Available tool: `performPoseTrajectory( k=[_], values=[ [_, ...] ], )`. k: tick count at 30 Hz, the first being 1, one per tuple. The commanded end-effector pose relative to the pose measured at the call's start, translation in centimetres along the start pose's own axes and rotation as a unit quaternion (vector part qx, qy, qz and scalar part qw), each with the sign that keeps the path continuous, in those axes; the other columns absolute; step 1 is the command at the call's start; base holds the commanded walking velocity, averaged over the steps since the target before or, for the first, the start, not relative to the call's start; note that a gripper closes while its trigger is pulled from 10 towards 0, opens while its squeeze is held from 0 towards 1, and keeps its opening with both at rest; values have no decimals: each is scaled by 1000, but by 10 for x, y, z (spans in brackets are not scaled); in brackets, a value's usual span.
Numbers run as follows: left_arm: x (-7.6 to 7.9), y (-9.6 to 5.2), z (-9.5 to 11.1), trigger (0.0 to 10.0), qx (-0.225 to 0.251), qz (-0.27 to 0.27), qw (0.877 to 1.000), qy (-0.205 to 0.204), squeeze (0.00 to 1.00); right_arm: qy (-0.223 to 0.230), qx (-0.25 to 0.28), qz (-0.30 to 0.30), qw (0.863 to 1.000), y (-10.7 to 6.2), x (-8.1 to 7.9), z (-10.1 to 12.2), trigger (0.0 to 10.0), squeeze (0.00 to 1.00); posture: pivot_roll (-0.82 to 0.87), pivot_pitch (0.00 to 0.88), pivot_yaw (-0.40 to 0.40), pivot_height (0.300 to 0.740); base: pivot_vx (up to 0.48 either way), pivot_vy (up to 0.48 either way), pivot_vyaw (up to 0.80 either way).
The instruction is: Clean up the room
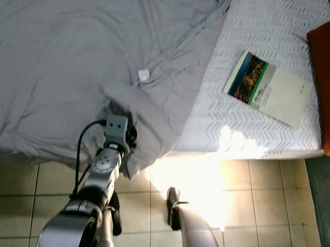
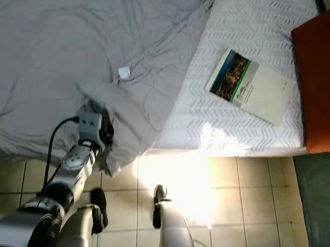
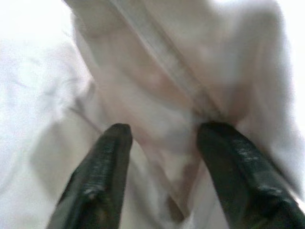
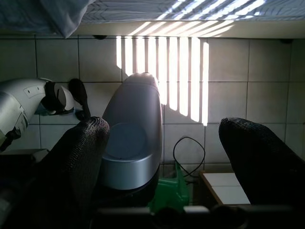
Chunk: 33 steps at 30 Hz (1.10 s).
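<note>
On the bed: a grey duvet [image 1: 64,59] covers the left and middle of the mattress, creased, with a small white tag [image 1: 143,75] near its right-hand part.
Duvet lie: its right edge runs as a slanted line from the far right down toward the near edge of the bed; a folded corner [image 1: 137,128] points toward the robot and hangs over the bed's near edge above the floor.
White sheet [image 1: 267,29]: bare on the right of the duvet, with a zigzag weave.
Book [image 1: 268,88]: flat on the white sheet, well apart from the duvet; long axis slanted, the coloured cover end toward the robot's left and slightly farther away, the pale end toward the right and nearer.
Orange cushion [image 1: 327,81]: at the right edge of the bed, just beside the book's pale end.
Left gripper [image 3: 164,129]: at the duvet's hanging corner; its fingers [image 3: 102,167] are spread apart and pressed into the cloth, with a seamed fold lying between them; whether the cloth is pinched cannot be told.
Left arm [image 1: 96,191]: reaches up and forward from the lower left, wrist at the bed's near edge, a black cable looping beside it.
Right gripper [image 4: 162,157]: is held high, pointing down at the tiled floor [image 4: 238,62], fingers wide apart and holding nothing.
Floor: beige tiles with a bright patch of sun below the bed.
</note>
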<state>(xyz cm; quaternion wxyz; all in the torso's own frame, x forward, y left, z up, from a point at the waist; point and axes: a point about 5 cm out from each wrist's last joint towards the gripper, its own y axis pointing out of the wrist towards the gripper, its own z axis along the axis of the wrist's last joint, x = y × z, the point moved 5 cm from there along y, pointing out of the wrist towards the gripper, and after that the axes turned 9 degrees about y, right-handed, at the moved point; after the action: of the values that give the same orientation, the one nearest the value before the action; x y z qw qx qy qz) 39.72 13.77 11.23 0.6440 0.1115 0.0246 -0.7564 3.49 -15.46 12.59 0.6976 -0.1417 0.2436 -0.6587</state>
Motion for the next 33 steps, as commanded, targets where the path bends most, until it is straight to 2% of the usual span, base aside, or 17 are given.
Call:
performPoseTrajectory(
  k=[1, 4, 7, 9, 13, 14, 20, 21, 22, 27, 28, 33],
  values=[
    [6, -11, 3, 10000, 14, -9, 1000, -21, 1000, -4, -30, -1, 1000, -3, 1, -14, 10000, 0, -396, 580, -93, 740, 0, 0, 0],
    [9, -15, 6, 10000, 21, -16, 999, -40, 1000, -4, -30, 0, 1000, -2, 1, -15, 10000, 0, -389, 581, -92, 740, 0, 0, 0],
    [17, -14, -1, 10000, 11, -34, 998, -50, 1000, -3, -28, 3, 1000, 1, 1, -16, 10000, 0, -381, 577, -91, 740, 0, 0, 0],
    [20, -8, -13, 10000, -16, -45, 997, -53, 1000, -3, -24, 6, 1000, 4, 0, -15, 10000, 0, -379, 576, -95, 740, 0, 0, 0],
    [19, 0, -15, 10000, -37, -47, 997, -52, 1000, -3, -20, 8, 1000, 7, 0, -14, 10000, 0, -376, 581, -95, 740, 0, 0, 0],
    [16, 5, -19, 10000, -60, -45, 996, -55, 1000, -4, -18, 9, 1000, 8, 0, -14, 10000, 0, -377, 582, -95, 740, 0, 0, 0],
    [15, 11, -25, 10000, -96, -53, 993, -40, 1000, -7, -20, 7, 1000, 5, 0, -13, 10000, 0, -408, 572, -107, 740, 0, 0, 0],
    [20, 13, -27, 10000, -113, -64, 991, -19, 1000, -8, -27, 6, 1000, 1, 0, -15, 10000, 0, -417, 572, -112, 740, 0, 0, 0],
    [20, 13, -30, 10000, -124, -61, 990, -19, 0, -8, -29, 6, 1000, 0, 0, -16, 10000, 0, -419, 575, -115, 740, 0, 0, 0],
    [17, 9, -44, 10000, -168, -37, 985, -22, 0, -8, -31, 7, 999, 0, -1, -16, 10000, 0, -423, 575, -115, 740, 0, 0, 0],
    [18, 7, -47, 0, -173, -34, 984, -39, 0, -9, -31, 6, 999, 0, 0, -16, 10000, 0, -426, 568, -116, 740, 0, 0, 0],
    [16, 4, -54, 0, -189, -17, 980, -68, 0, -10, -29, 5, 1000, 1, 0, -15, 10000, 0, -424, 560, -112, 740, 0, 0, 0]
  ],
)
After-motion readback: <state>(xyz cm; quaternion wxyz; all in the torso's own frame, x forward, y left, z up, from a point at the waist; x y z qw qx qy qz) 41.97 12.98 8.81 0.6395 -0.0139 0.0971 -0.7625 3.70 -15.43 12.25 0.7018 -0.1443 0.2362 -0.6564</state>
